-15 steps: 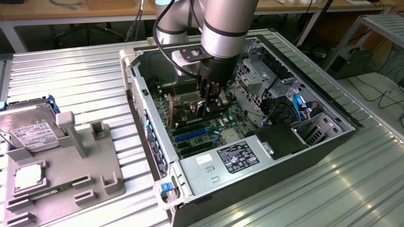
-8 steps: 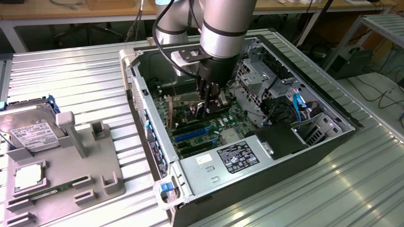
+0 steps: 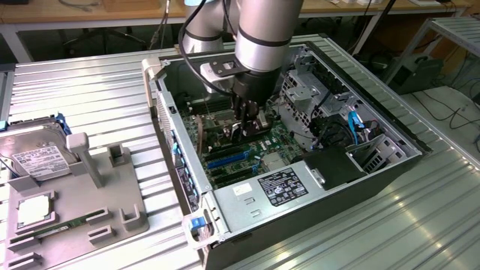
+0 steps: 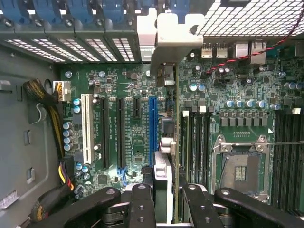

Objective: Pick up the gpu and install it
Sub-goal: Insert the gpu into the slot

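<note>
Gripper [image 4: 168,211] clenched on the gpu [image 4: 173,47], one finger on each face, card on edge right under the tool inside the computer case [image 3: 375,163]. It stands over the motherboard [image 4: 133,80], just beside the blue slot [image 4: 152,128], bracket toward the rear wall. Probably light, stiff, fragile (hold bare board edges, not components).

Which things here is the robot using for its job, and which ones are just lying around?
For the job:
- gripper, closed on the gpu
- open computer case
- motherboard with its blue slot

Just lying about:
- hard drive
- green memory stick
- grey holder they sit in
</note>
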Tool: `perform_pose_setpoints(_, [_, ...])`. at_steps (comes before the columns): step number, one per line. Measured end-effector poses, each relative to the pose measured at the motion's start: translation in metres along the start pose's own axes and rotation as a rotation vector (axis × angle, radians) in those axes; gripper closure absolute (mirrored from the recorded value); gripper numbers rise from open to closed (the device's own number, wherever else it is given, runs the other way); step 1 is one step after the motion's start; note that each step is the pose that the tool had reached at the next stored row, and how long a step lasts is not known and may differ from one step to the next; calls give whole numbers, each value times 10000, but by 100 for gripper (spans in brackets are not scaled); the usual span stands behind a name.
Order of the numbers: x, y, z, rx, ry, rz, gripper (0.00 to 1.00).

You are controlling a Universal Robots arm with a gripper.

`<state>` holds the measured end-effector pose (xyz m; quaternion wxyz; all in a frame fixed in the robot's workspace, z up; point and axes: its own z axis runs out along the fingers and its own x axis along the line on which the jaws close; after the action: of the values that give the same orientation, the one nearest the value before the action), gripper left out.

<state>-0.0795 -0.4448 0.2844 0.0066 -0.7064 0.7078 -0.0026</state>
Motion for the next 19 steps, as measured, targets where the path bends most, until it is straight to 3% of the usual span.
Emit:
perform_pose_setpoints(5, [3,69,11,1,-3,1,72])
perform_pose_setpoints(17, [96,71,69,0,2,3,72])
perform_pose_setpoints(19, [102,71,76,0,56,3,72])
